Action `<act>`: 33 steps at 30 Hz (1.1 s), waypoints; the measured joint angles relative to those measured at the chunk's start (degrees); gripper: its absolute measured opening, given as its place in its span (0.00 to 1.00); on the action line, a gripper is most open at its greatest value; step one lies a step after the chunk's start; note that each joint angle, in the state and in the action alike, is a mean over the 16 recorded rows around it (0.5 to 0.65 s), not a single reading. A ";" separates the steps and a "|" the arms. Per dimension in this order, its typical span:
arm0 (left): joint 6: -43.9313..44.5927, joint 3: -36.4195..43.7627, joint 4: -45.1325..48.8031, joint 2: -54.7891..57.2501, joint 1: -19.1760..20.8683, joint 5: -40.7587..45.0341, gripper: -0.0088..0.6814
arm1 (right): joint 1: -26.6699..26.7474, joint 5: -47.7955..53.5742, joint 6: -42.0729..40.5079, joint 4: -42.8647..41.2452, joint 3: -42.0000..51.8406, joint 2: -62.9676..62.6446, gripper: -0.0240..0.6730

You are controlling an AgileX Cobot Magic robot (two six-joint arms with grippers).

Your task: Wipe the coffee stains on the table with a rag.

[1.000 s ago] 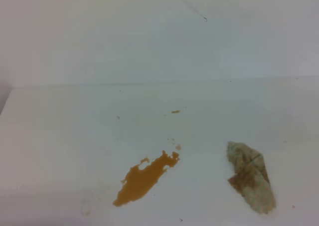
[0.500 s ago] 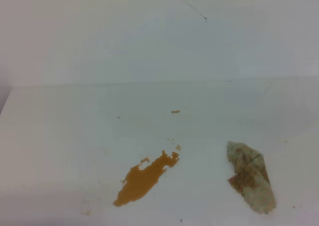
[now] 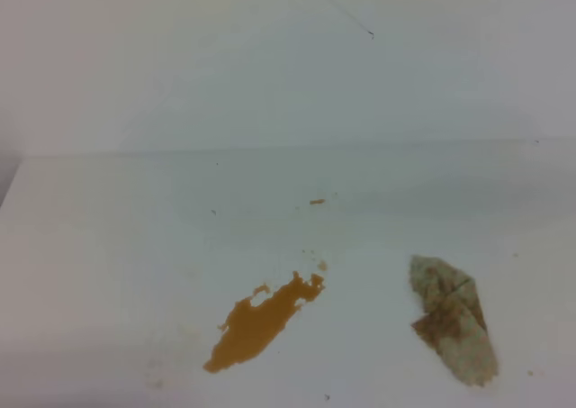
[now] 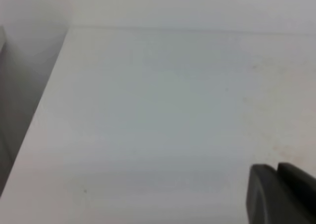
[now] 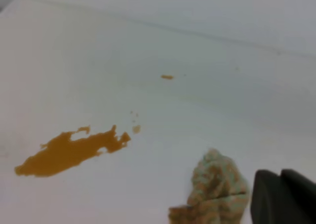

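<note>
Coffee stains (image 3: 261,325) sit on the white table (image 3: 108,246) as one long orange-brown puddle, slanting from low left up to the right. A few tiny brown specks lie just past its upper end, and one more small speck (image 3: 317,201) lies farther back on the table.

To the right of the puddle, well apart from it, lies the rag (image 3: 453,319). It is a crumpled, off-white cloth with brown blotches. Nothing touches it. It is flat on the table and the puddle is not wiped.

From the right wrist view, the rag (image 5: 213,196) is near the bottom edge, and the dark right gripper (image 5: 281,197) shows just beside it in the corner. The two dark fingers look close together there, with only a thin line between them, but the tips are cut off, so I cannot tell if they are pressed together. They hold nothing.

From the left wrist view, the left gripper (image 4: 279,194) shows in the bottom right corner over bare table. Its fingers look close together too, but I cannot tell for sure.
</note>
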 joint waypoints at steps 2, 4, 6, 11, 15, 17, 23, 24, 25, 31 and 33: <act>0.00 0.00 -0.01 0.00 0.00 0.00 0.01 | 1.97 0.01 -0.47 -0.11 -0.63 2.08 0.11; 0.00 0.00 -0.02 0.00 0.00 0.00 0.01 | 3.92 -0.18 -0.77 -0.26 -1.06 4.09 0.14; 0.00 0.00 -0.04 0.00 0.00 0.00 0.01 | 5.77 -0.54 -0.88 -0.45 -1.30 6.05 0.18; 0.00 0.00 -0.05 0.00 0.00 0.00 0.01 | 9.54 -1.81 -0.93 -1.61 -1.56 11.16 0.31; 0.00 0.00 -0.05 0.00 0.00 0.00 0.01 | 11.98 -2.57 -0.19 -4.74 -2.22 15.94 0.39; 0.00 0.00 -0.05 0.00 0.00 0.00 0.01 | 13.12 -2.78 0.96 -7.23 -2.87 18.56 0.42; 0.00 0.00 -0.05 0.00 0.00 0.00 0.01 | 16.03 -3.20 7.92 -17.35 -5.90 27.15 0.48; 0.00 0.00 -0.05 0.00 0.00 0.00 0.01 | 16.45 -3.27 9.20 -19.06 -6.54 28.66 0.48; 0.00 0.00 -0.05 0.00 0.00 0.00 0.01 | 16.85 -3.37 10.49 -20.70 -7.19 30.16 0.49; 0.00 0.00 -0.01 0.00 0.00 0.00 0.01 | 18.48 -4.33 17.45 -27.61 -11.02 38.88 0.49; 0.00 0.00 0.01 0.00 0.00 0.00 0.01 | 18.63 -4.75 18.87 -28.63 -12.11 41.54 0.49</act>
